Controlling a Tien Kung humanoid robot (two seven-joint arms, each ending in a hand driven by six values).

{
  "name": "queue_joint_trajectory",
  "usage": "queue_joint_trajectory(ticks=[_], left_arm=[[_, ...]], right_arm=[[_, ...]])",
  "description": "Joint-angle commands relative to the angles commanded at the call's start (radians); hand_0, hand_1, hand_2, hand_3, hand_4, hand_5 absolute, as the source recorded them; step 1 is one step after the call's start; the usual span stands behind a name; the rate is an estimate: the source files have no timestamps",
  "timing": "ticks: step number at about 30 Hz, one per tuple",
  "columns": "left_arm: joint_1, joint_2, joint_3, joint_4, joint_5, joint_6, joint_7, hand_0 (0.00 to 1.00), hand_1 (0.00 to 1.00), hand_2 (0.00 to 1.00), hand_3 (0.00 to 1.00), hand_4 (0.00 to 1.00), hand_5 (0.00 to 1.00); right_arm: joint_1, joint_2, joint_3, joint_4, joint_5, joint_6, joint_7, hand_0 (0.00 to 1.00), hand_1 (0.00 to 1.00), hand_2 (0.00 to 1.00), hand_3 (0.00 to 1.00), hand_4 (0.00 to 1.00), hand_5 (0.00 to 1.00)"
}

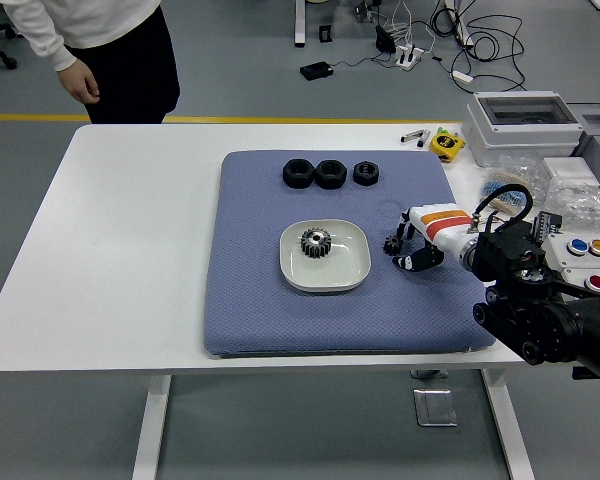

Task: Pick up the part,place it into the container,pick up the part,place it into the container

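Grey workshop floor and trailing cables frame a white table carrying a blue mat. Black fingers of the robot's right hand curl downward around a small dark part on the mat's right side; whether they truly pinch it or merely touch it cannot be told. Behind them, a white wrist with orange bands leads back to the black arm entering from the lower right. Just left of the hand sits a pale square dish holding one toothed gear (upright teeth visible). Farther away, three black nuts line the mat's far edge. Grey boxes and a panel of coloured buttons crowd the table's right end. At the far left, a person in a white top stands, one hand hanging.
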Motion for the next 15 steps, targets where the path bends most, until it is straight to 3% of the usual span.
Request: queue_joint_trajectory(ticks=[3, 4, 15], left_arm=[[-0.001, -0.001, -0.001, 0.000, 0.000, 0.000, 0.000, 0.532, 0.554, 0.659, 0.593, 0.585, 0.558], [-0.001, -0.001, 0.000, 0.000, -0.001, 0.000, 0.000, 0.532, 0.558, 0.658, 0.594, 0.586, 0.558], [-0.001, -0.003, -0.002, -0.001, 0.002, -0.001, 0.002, 0.533, 0.560, 0.658, 0.593, 0.586, 0.558]], right_arm=[[-0.003, -0.002, 0.002, 0.004, 0.004, -0.008, 0.003, 0.096, 0.327, 0.522, 0.529, 0.767, 0.403], [-0.003, -0.003, 0.003, 0.005, 0.004, -0.008, 0.003, 0.059, 0.284, 0.489, 0.525, 0.742, 0.412], [-0.013, 0.002, 0.001, 0.012, 0.093, -0.006, 0.005, 0.057, 0.279, 0.487, 0.523, 0.753, 0.408]])
